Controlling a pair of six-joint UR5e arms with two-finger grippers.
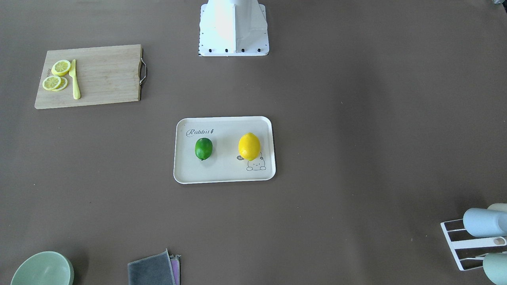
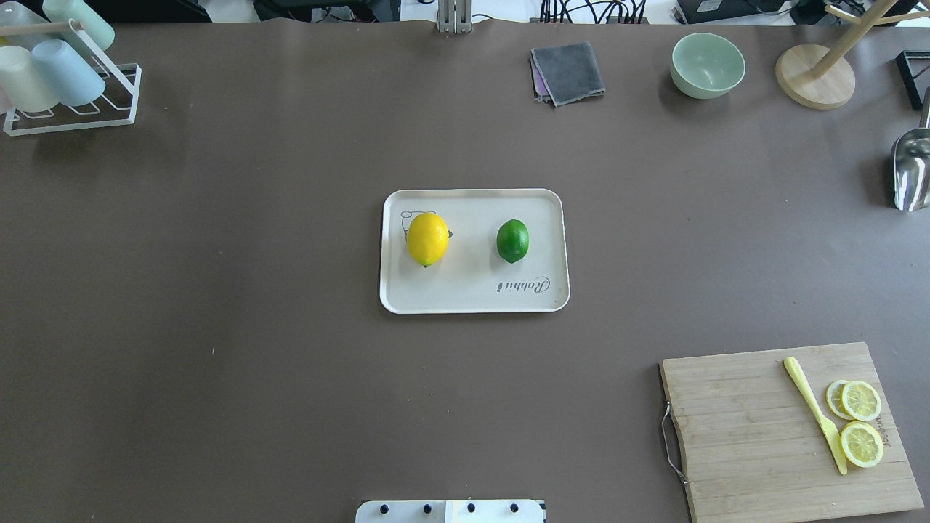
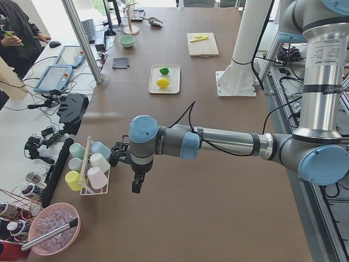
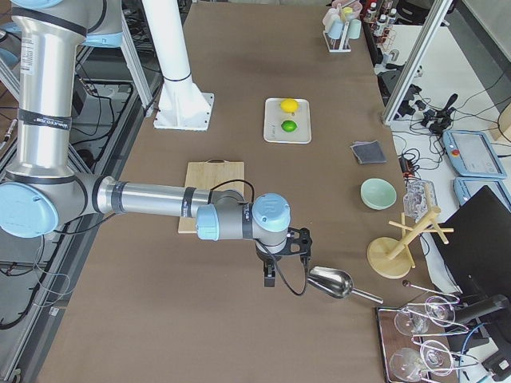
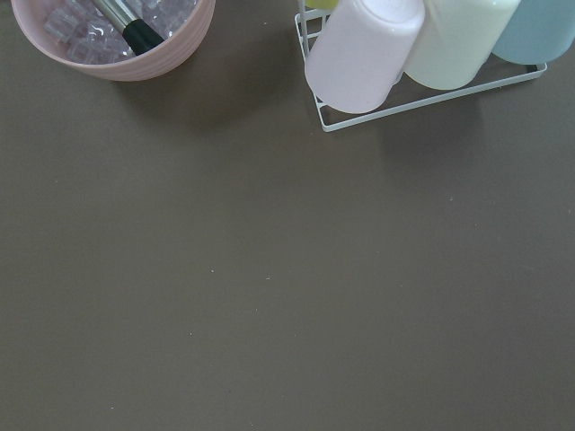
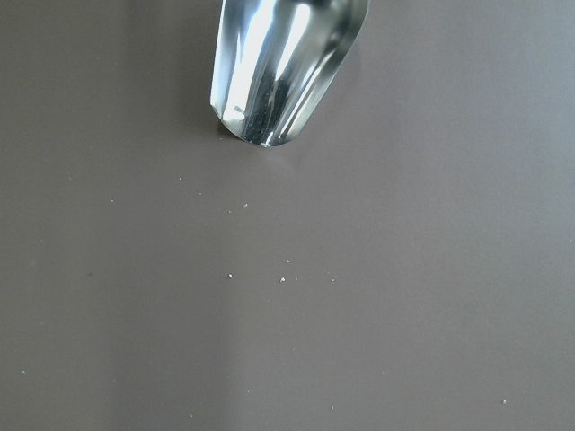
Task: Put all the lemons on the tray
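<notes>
The yellow lemon and the dark green lemon both lie on the beige Rabbit tray at the table's middle, apart from each other. In the front-facing view the yellow one is right of the green one. My left gripper hangs over the table's left end beside the cup rack, far from the tray. My right gripper hangs over the right end next to a metal scoop. Both show only in the side views, so I cannot tell whether they are open or shut.
A wooden cutting board with lemon slices and a yellow knife lies near right. A cup rack, grey cloth, green bowl, wooden stand and a pink bowl sit at the edges.
</notes>
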